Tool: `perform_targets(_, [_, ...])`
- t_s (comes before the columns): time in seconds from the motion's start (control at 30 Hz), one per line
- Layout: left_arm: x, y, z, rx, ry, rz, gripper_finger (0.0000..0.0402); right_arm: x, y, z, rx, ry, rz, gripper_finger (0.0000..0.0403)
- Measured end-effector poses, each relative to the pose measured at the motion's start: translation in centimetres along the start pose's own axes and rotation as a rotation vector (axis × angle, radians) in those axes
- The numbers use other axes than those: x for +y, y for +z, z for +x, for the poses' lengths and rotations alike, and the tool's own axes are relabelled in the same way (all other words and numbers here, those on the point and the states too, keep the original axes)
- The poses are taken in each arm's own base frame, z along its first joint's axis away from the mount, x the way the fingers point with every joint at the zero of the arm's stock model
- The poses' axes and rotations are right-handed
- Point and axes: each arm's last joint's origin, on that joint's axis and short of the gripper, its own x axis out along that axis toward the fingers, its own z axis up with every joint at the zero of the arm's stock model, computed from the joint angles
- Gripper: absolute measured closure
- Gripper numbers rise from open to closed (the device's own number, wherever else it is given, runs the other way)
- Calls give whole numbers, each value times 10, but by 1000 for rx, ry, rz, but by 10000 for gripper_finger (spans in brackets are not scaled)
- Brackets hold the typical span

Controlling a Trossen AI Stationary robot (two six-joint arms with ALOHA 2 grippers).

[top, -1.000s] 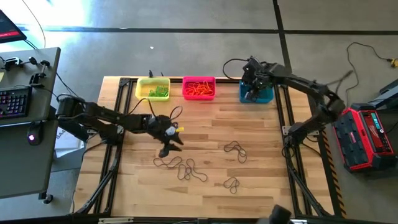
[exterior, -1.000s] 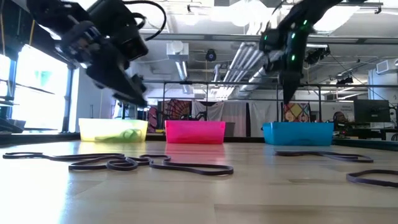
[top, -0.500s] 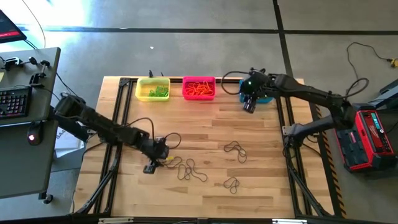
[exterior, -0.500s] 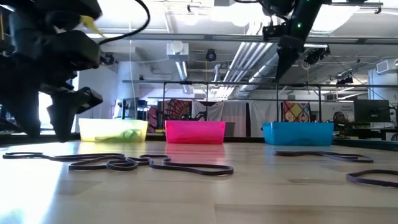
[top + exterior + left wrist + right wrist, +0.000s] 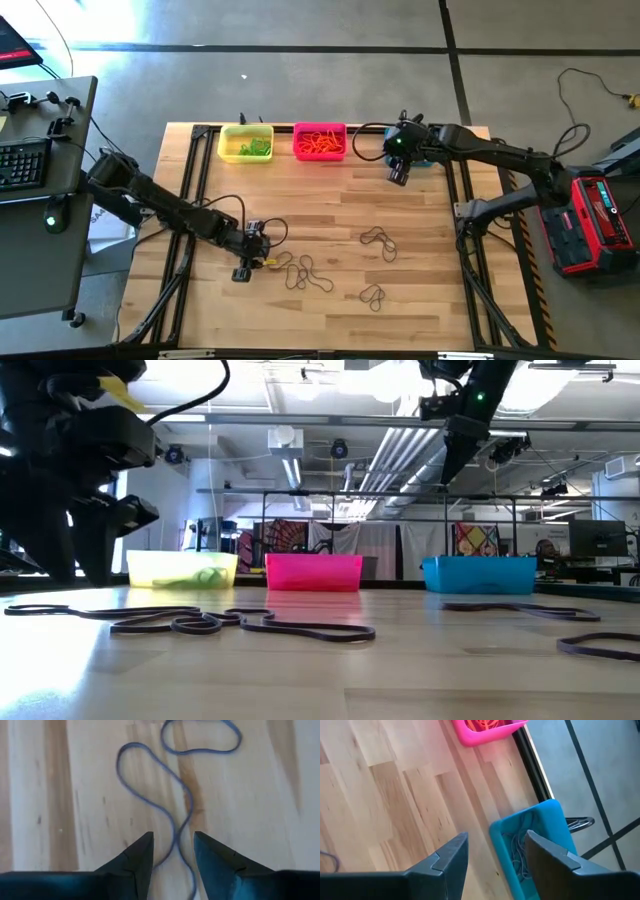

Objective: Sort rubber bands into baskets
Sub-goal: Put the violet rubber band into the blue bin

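Looking down the left wrist view, we see a dark rubber band [image 5: 177,817] running straight between the two fingers of the left gripper [image 5: 172,857], its strand snaking away from the jaws toward the top of the frame. The jaws stand apart on either side of it, not clenched, nothing held. In the high view this left gripper [image 5: 250,255] sits low over the wood in the lower left of the table [image 5: 420,230], at the left end of the tangle of dark bands [image 5: 300,272].

We judge the coming pinch turns on this: the strand's long axis lies along the gap, so closing should catch it.

The right gripper [image 5: 399,172] hangs released, empty, at the upper centre, just beside the teal basket [image 5: 540,840], which holds dark bands. The pink basket [image 5: 320,141] stands upper centre and the yellow basket [image 5: 246,143] upper left. More dark bands [image 5: 378,240] lie centre-right; the left arm is nearer the tangle.
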Motion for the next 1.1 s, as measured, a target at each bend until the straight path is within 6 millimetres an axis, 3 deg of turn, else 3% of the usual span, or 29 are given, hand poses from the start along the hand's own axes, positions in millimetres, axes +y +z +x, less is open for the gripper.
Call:
perform_targets(0.3, [-5, -2, 15, 51, 15, 50, 275, 0, 0, 0, -5, 1, 19, 221])
perform_targets(0.5, [-10, 8, 24, 94, 74, 89, 277, 0, 0, 0, -5, 3, 16, 221])
perform_targets(0.6, [-10, 11, 24, 122, 83, 70, 296, 0, 1, 0, -6, 3, 18, 222])
perform_targets(0.7, [-9, 12, 22, 135, 96, 66, 343, 2, 1, -1, -9, 8, 46, 229])
perform_targets(0.8, [-6, 13, 22, 133, 106, 20, 391, 11, 5, -1, -55, 22, 66, 254])
perform_targets(1.1, [24, 23, 10, 79, 135, -84, 400, 61, -15, 47, -199, 214, 61, 389])
